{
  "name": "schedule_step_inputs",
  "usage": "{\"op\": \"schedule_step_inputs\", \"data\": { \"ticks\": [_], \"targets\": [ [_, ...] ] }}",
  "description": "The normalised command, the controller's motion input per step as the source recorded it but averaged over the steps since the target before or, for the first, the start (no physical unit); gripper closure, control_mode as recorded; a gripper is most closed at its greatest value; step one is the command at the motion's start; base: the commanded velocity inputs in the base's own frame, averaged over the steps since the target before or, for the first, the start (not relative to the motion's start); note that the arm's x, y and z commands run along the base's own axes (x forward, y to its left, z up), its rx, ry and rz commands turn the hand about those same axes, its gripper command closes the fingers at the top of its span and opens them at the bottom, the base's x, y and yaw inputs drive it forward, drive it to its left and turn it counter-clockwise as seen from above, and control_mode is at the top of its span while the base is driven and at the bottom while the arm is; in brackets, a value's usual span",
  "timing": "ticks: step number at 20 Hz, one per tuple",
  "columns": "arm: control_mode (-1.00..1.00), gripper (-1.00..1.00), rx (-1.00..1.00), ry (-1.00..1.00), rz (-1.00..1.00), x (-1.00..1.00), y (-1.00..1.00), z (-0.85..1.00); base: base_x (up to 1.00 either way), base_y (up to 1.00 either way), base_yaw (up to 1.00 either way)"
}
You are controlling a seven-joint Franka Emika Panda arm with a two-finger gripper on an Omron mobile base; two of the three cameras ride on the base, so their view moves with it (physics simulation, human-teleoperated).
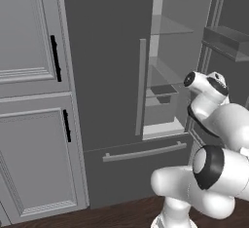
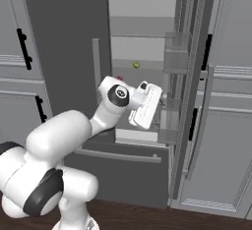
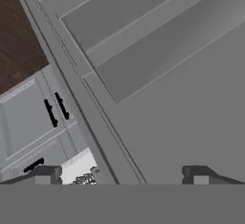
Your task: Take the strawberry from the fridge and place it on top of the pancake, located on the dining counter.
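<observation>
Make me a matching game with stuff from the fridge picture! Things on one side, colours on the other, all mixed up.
Things:
1. little round fruit on the fridge shelf
2. floor
3. cabinet handles
4. arm

Colours:
A. black
B. white
C. yellow-green
D. dark brown

Pairs: 1-C, 2-D, 3-A, 4-B
</observation>
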Motion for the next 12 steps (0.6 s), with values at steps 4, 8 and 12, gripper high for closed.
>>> {"op": "schedule_step_inputs", "data": {
  "ticks": [4,8,12],
  "targets": [
    [-1.0,-1.0,0.03,-0.03,-0.05,0.0,1.0,0.0,0.0,0.0,0.0],
    [-1.0,-1.0,0.32,-0.21,-0.17,0.23,1.0,0.0,0.0,0.0,0.0],
    [-1.0,-1.0,0.42,-0.26,-0.41,0.57,0.77,-0.12,0.0,0.0,0.0]
  ]
}}
